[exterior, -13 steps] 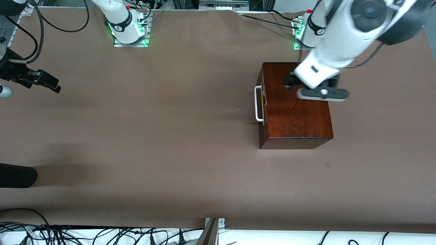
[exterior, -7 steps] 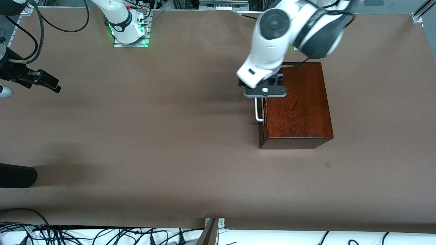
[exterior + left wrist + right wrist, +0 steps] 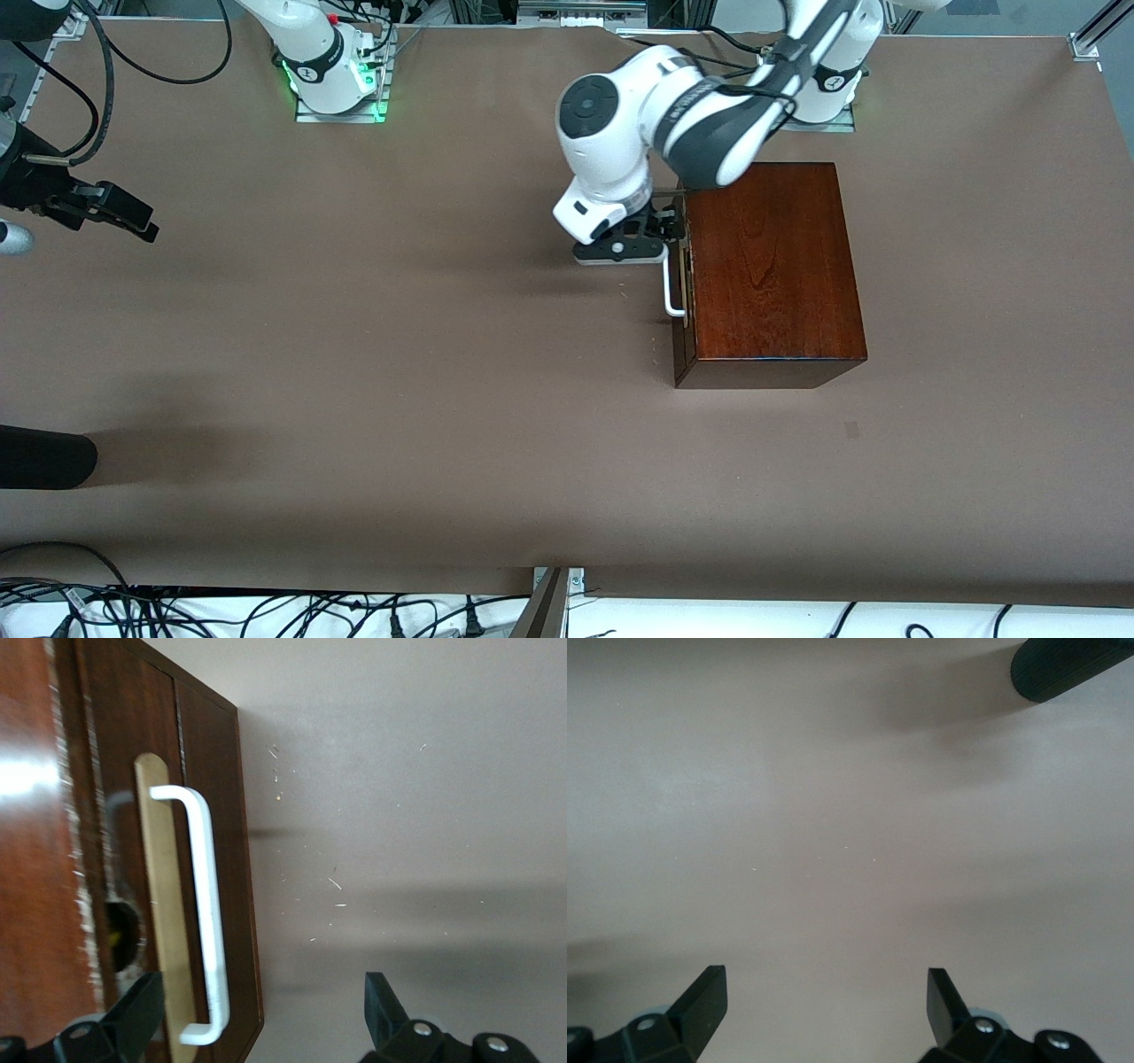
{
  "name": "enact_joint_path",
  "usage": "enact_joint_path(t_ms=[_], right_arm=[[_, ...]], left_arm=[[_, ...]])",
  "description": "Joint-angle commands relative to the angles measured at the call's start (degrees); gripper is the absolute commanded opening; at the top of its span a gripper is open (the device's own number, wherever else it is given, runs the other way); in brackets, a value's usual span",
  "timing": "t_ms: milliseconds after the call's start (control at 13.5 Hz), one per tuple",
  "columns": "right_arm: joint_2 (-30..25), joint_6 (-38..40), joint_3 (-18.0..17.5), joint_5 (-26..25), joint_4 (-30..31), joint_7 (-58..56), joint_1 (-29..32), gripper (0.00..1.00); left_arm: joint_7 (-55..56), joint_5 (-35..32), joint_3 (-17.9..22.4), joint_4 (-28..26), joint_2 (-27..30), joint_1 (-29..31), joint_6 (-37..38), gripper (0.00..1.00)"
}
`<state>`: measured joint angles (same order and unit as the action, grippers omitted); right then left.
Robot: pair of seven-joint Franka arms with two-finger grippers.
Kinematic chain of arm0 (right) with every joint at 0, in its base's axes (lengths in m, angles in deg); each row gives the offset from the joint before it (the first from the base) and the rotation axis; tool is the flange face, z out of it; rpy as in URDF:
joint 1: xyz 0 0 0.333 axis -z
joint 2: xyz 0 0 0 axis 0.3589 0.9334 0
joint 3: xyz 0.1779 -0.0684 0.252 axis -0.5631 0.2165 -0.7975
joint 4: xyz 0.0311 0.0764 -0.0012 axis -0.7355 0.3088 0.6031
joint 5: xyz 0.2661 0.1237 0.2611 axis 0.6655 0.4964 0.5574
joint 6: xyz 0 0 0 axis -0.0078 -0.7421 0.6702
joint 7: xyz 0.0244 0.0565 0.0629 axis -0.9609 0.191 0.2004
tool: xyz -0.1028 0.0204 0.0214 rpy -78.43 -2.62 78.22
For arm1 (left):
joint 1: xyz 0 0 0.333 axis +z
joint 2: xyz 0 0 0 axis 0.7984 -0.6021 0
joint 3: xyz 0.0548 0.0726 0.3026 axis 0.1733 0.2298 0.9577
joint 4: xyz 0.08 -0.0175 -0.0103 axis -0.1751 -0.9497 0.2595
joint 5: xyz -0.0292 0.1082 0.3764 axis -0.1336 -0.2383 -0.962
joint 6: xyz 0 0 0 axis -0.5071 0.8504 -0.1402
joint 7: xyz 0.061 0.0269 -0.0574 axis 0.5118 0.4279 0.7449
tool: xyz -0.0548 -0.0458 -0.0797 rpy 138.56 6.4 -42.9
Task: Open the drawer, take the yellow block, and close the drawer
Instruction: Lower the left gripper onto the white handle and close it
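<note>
Glossy mahogany box [image 3: 771,270] on matte brown table [image 3: 399,354], toward the left arm's end; its drawer [image 3: 208,859] is shut flush, dark reddish front carrying a smooth white U-shaped bar handle [image 3: 202,921] on a pale wooden strip. Left gripper [image 3: 651,232] hangs just beside the box at the handle's upper end, fingers spread wide, holding nothing. Right gripper [image 3: 824,1005] waits well apart from the box over bare table, fingers likewise apart; yellow block not visible, no legible writing.
</note>
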<state>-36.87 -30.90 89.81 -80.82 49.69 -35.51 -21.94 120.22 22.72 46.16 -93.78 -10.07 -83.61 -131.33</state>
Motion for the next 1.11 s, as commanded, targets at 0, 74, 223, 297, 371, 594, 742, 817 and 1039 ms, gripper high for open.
enact_joint_path(t_ms=[0,74,223,297,371,594,742,817,1039], right_arm=[[0.7,0.4,-0.1,0.0,-1.2,0.5,-0.1,1.0],[0.7,0.4,-0.1,0.0,-1.1,0.5,-0.1,1.0],[0.7,0.4,-0.1,0.0,-1.2,0.5,-0.1,1.0],[0.7,0.4,-0.1,0.0,-1.2,0.5,-0.1,1.0],[0.7,0.4,-0.1,0.0,-1.2,0.5,-0.1,1.0],[0.7,0.4,-0.1,0.0,-1.2,0.5,-0.1,1.0],[0.7,0.4,-0.1,0.0,-1.1,0.5,-0.1,1.0],[0.7,0.4,-0.1,0.0,-1.2,0.5,-0.1,1.0],[0.7,0.4,-0.1,0.0,-1.2,0.5,-0.1,1.0]], left_arm=[[1.4,-2.1,0.0,-0.8,-0.9,0.2,-1.3,1.0],[1.3,-2.2,0.0,-1.9,-0.9,0.4,-2.5,1.0],[1.4,-2.3,0.3,-2.4,-2.0,0.5,-4.4,1.0],[1.4,-2.8,0.7,-2.6,-2.4,0.5,-5.3,1.0],[1.3,-4.8,0.7,-2.9,-2.7,0.6,-5.5,1.0],[1.1,-6.8,0.8,-2.9,-3.3,1.1,-5.5,1.0],[0.6,-6.8,1.5,-2.9,-3.3,1.1,-5.6,1.0],[0.6,-6.9,1.7,-2.9,-3.4,1.1,-5.6,1.0],[0.5,-6.9,2.7,-2.9,-4.3,1.2,-7.4,1.0]])
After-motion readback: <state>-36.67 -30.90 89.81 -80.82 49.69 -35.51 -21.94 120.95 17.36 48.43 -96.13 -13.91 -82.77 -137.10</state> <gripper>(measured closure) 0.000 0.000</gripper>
